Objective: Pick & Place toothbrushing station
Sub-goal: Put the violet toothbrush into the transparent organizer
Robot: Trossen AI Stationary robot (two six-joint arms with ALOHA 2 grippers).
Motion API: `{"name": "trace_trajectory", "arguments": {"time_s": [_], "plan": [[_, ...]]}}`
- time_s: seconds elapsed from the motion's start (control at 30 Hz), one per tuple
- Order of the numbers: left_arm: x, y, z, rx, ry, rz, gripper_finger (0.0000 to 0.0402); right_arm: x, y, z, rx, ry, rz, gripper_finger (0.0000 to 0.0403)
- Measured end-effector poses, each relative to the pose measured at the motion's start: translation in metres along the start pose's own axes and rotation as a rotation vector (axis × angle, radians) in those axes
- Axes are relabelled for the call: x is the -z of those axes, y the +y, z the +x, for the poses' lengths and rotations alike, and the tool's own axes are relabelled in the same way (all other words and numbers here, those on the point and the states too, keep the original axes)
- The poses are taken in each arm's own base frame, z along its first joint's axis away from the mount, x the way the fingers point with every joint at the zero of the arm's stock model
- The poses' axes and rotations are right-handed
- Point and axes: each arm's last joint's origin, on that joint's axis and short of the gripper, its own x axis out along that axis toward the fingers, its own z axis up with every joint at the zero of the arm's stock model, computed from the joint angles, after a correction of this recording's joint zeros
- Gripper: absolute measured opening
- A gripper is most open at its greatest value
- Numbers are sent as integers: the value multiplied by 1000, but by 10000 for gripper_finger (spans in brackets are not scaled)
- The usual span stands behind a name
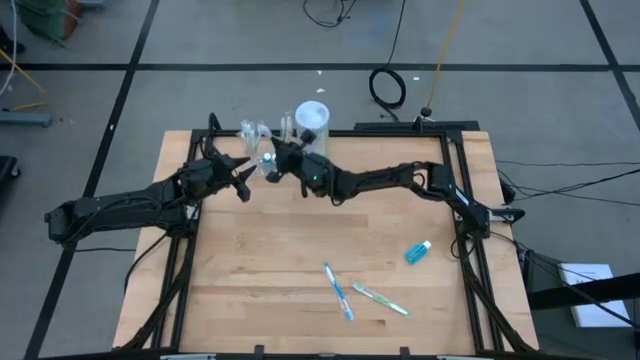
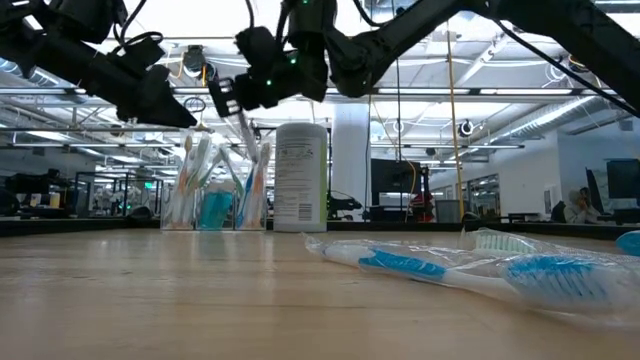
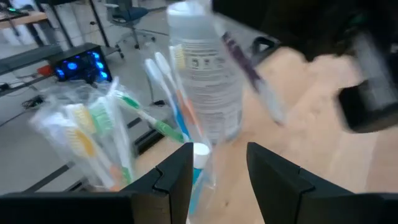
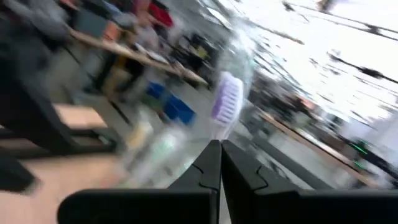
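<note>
Near surface's far edge: right claw [image 1: 278, 158] clamped on purple-headed toothbrush [image 4: 226, 98] above clear cup [image 2: 215, 190]; left claw [image 1: 243, 176] parted beside cup. Risk: crowded brushes deflect tip, cup tips.

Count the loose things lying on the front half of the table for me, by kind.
Wrapped toothbrushes: 2
Small blue tube: 1
Total: 3
</note>
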Motion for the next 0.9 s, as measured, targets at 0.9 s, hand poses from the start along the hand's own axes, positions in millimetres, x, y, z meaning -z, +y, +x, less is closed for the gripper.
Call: {"name": "trace_trajectory", "arguments": {"time_s": [0.9], "plan": [[9,22,58,20,420,435,152,-34,11,-60,-71,303,-36,0]]}}
